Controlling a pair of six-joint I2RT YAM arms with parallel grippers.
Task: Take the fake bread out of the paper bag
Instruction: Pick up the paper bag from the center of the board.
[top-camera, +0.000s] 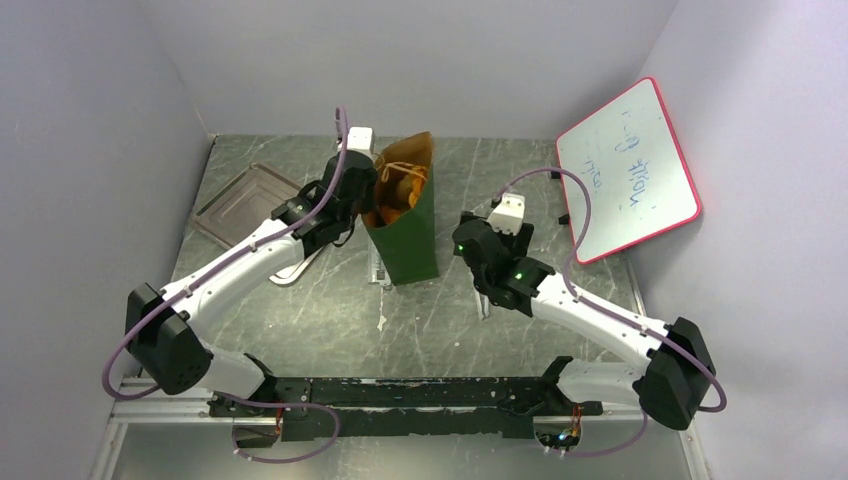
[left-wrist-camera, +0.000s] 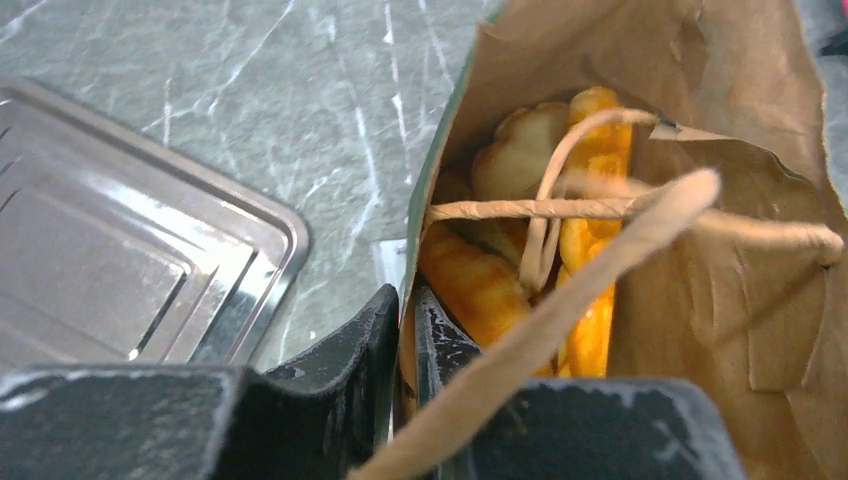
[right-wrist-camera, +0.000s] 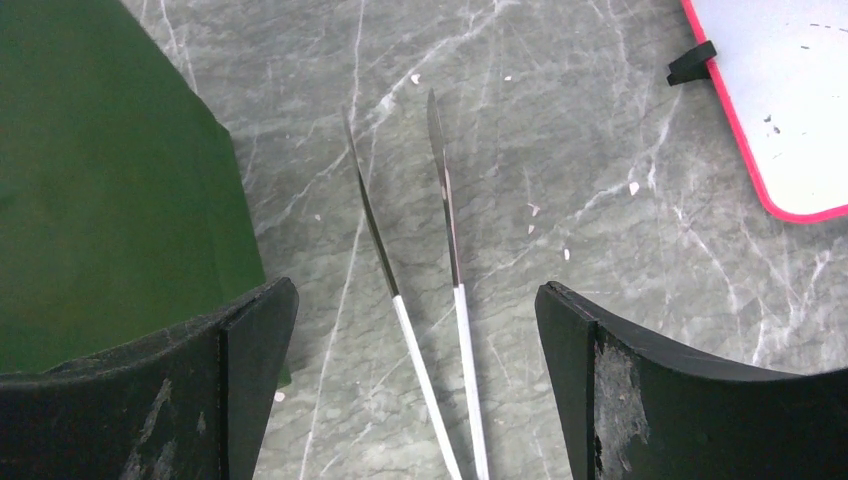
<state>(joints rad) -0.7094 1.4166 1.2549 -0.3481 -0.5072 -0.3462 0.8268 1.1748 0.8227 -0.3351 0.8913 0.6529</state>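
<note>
So, far left on the grey marble-look surface (top-camera: 330, 320) there's a flat metal tray (top-camera: 245, 200), sitting a bit apart from the bag. The left arm reaches over past it, and the left claw (left-wrist-camera: 405, 320) is at the mouth of the paper bag (top-camera: 410, 235). In the left wrist view one finger (left-wrist-camera: 365, 345) is outside the bag's wall and the other is inside, squeezed together with the paper edge pinched between them.

The bag is standing upright mid-surface, dark green outside and brown kraft inside, with the top open. The fake bread (left-wrist-camera: 480, 285) is all still down in there: orange-golden pieces, plus a paler one further back. The tan looped handles (left-wrist-camera: 560, 208) flop across the opening over them.

Right of the bag, the right wrist view shows thin metal tongs (right-wrist-camera: 440, 170) with white handles lying flat on the surface. The right claw (right-wrist-camera: 415, 300) hangs over them with fingers spread wide, holding nothing, and the green bag side is just to its left.

Far right, a whiteboard (top-camera: 625, 170) with a red-pink frame leans against the wall, with some scribbles on it.
</note>
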